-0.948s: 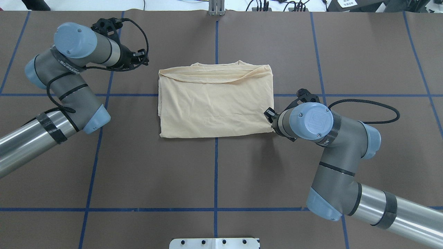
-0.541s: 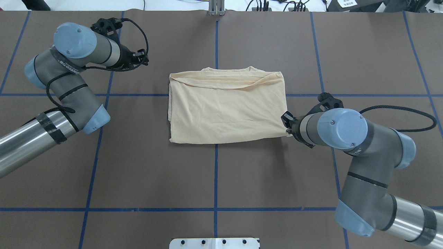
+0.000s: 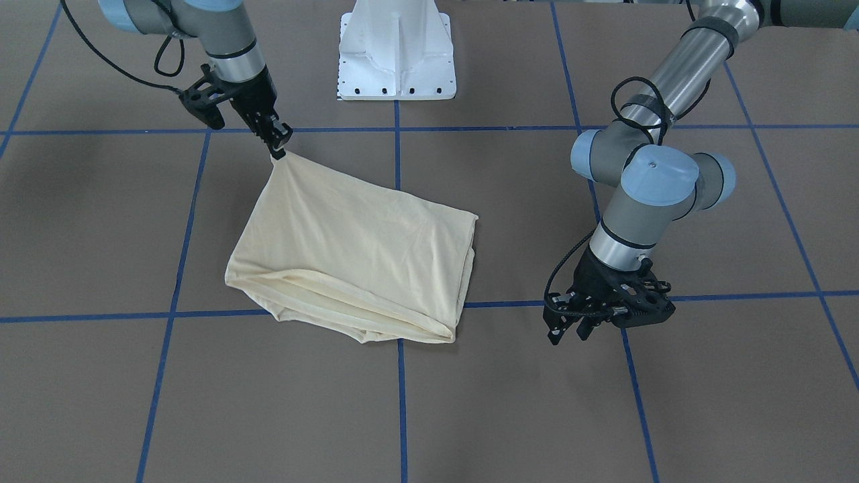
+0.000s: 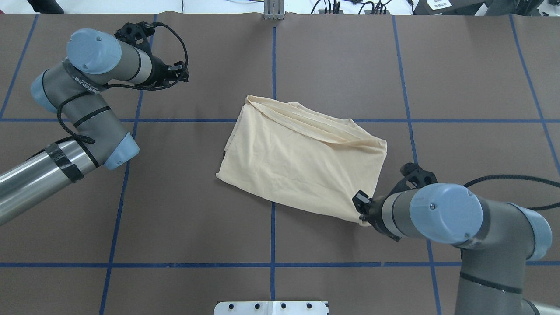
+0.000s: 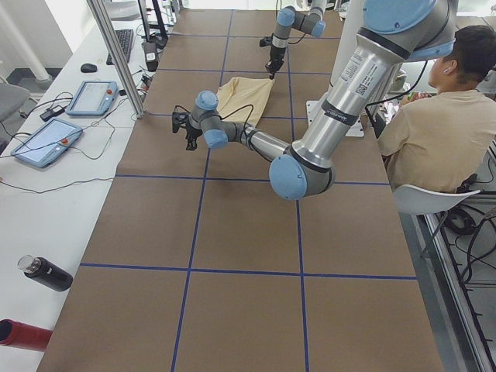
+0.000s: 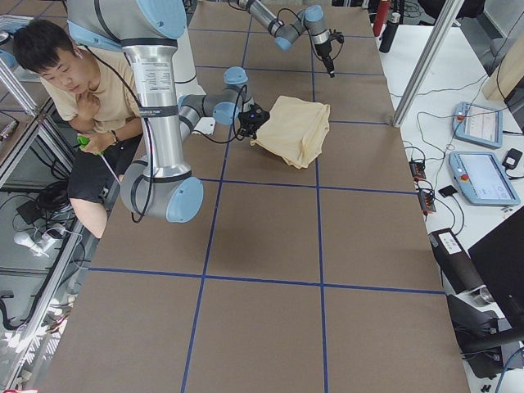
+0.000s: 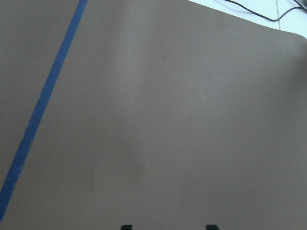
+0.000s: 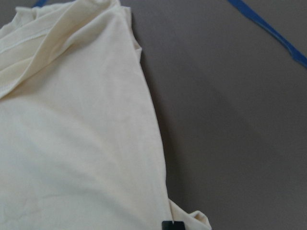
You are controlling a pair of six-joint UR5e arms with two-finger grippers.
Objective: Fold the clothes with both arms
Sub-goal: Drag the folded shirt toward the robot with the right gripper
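Cream shirt (image 3: pixel 356 255) looks thin and floppy, so grab corners: right gripper (image 3: pixel 277 149) pinches one, left gripper (image 3: pixel 568 335) gapes well off it.

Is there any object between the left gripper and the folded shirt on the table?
No. Only bare table lies between the left gripper and the shirt. The right gripper grips its opposite corner.

In the overhead view the folded T-shirt (image 4: pixel 302 162) lies mid-frame on the table (image 4: pixel 175 218), skewed, with its collar edge toward the upper right. The right gripper (image 4: pixel 361 211) sits at the shirt's lower right corner, pinching it (that corner is drawn out to a point). The left gripper (image 4: pixel 180 73) hangs at upper left, well apart from the shirt. The pedestal (image 4: pixel 271 307) is at bottom centre.
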